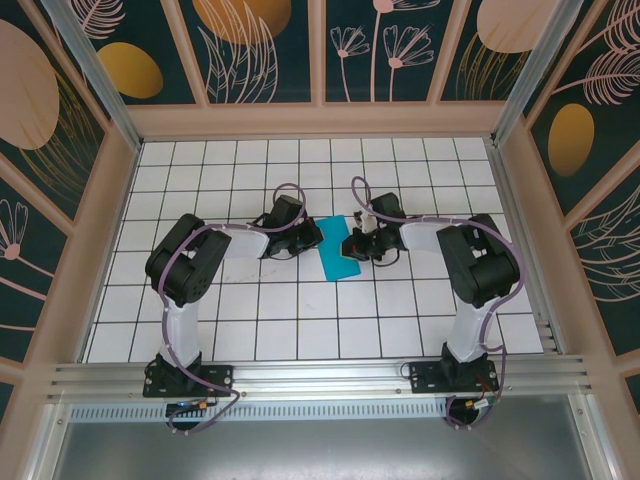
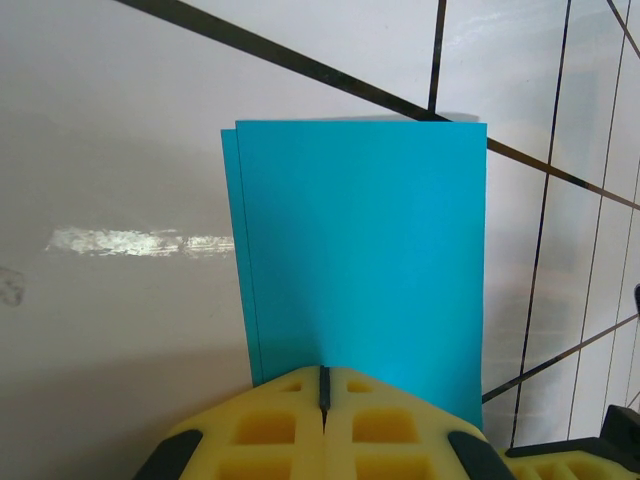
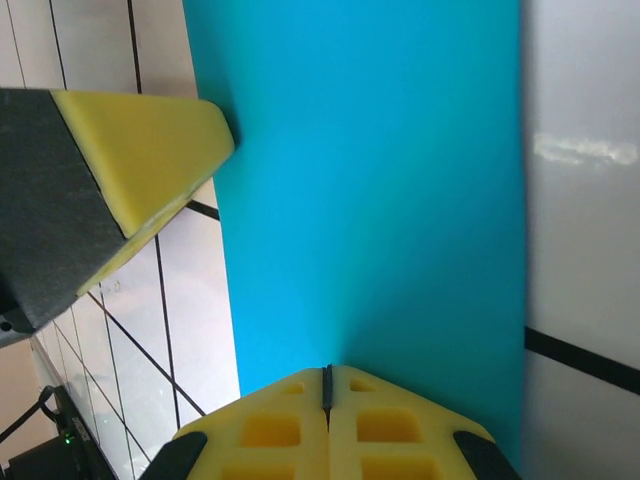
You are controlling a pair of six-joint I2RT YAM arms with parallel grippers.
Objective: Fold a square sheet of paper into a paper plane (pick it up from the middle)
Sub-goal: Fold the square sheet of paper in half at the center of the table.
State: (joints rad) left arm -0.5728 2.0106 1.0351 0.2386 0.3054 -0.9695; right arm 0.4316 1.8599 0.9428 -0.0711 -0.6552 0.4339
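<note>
The teal-blue sheet of paper (image 1: pixel 337 254) lies flat on the white grid table, folded in half into a narrow rectangle. Its two layers sit slightly offset along one long edge (image 2: pixel 232 200). My left gripper (image 1: pixel 313 238) is shut, and its yellow tips (image 2: pixel 323 372) rest on one side of the sheet (image 2: pixel 370 250). From the opposite side, my right gripper (image 1: pixel 353 246) is also shut, with its tips (image 3: pixel 327 370) down on the paper (image 3: pixel 370 180). The jaws' seams show no paper between them. The left gripper's finger (image 3: pixel 140 150) touches the sheet's far edge in the right wrist view.
The white tiled table (image 1: pixel 300 320) is ringed by a low wooden frame (image 1: pixel 320 120) and patterned walls. An aluminium rail (image 1: pixel 320 378) runs along the near edge, carrying both arm bases. Open tiles lie in front of and behind the paper.
</note>
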